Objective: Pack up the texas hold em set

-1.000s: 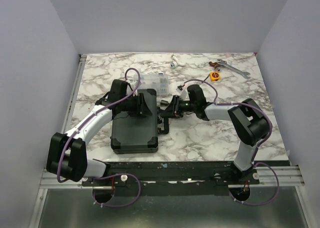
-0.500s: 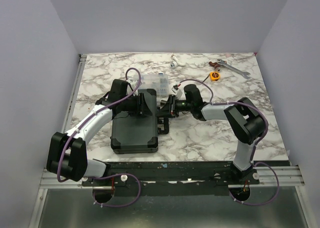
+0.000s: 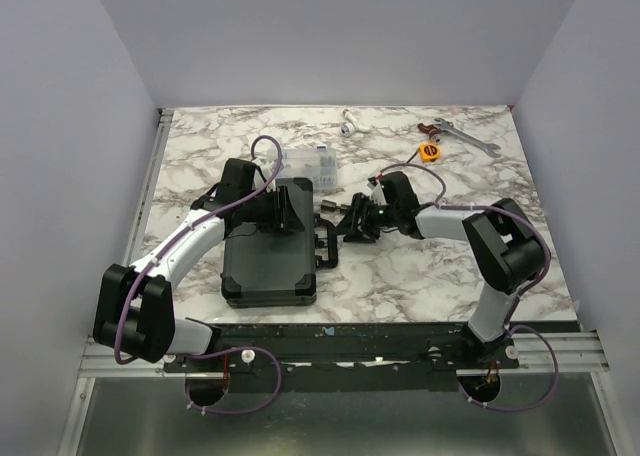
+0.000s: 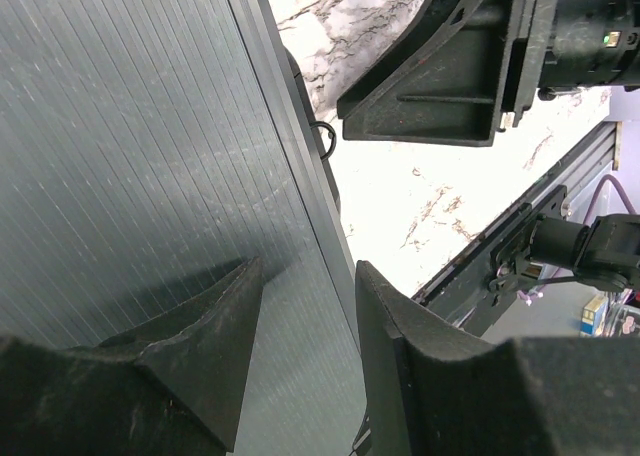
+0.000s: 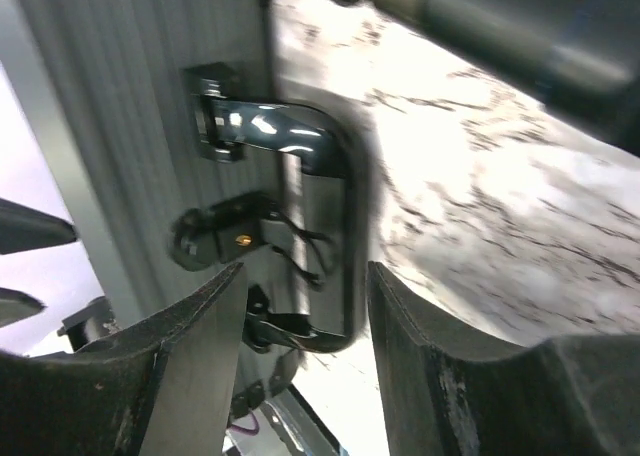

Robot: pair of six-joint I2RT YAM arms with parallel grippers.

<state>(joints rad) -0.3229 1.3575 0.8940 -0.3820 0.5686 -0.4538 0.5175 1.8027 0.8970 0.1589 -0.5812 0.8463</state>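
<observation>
Marble-patterned table [image 3: 420,276] bearing closed black case [image 3: 265,271], flat at left-centre, side handle [image 3: 327,246] facing right. Left gripper [image 3: 290,211] over far right part of lid, fingers [image 4: 200,356] partly apart astride the lid's edge, clamping nothing. Right gripper [image 3: 347,222] just beside handle, moderately open, empty; wrist view blurred. Clear compartment box [image 3: 310,163] just beyond case.
</observation>
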